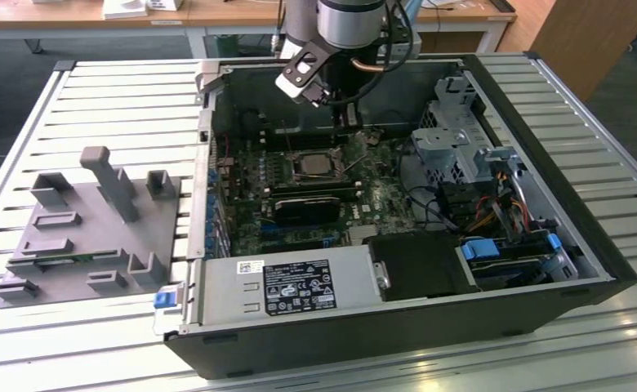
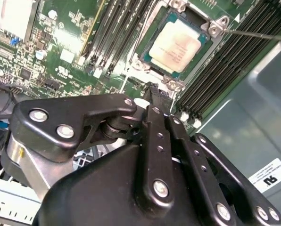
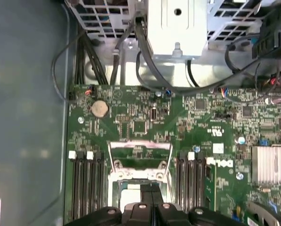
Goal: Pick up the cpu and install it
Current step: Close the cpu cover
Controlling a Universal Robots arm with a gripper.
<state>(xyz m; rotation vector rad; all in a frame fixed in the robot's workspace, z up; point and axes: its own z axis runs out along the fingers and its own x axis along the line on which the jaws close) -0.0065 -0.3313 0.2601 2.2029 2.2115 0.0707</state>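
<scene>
So the cpu (image 1: 318,166) is sitting flat in the socket (image 1: 321,151) on the motherboard (image 1: 379,196), shiny silver top facing up, roughly mid-board inside the open PC case (image 1: 580,204). You can see it in both wrist views too: a pale square plate (image 2: 178,44) with the metal socket frame round it, and a sliver of it (image 3: 129,200) peeking out beside the black fingers.

The gripper (image 1: 348,129) hangs inside the case, toward 12 o'clock from the cpu in the exterior view, near it but not touching. Its two fingers are pressed together with nothing between them; the second wrist view shows the tips (image 2: 154,92) meeting short of the chip, and the first wrist view shows them (image 3: 151,187) as one dark bar over the socket area.

Memory slots (image 2: 117,28) run along both sides of the socket. There's a coin battery (image 3: 100,108) on the board as well.

Outside the case, the grey fixture tray (image 1: 90,237) with its upright posts sits at 9 o'clock on the slatted table (image 1: 112,98). The power supply (image 1: 286,286) is at about 6 o'clock from the cpu.
</scene>
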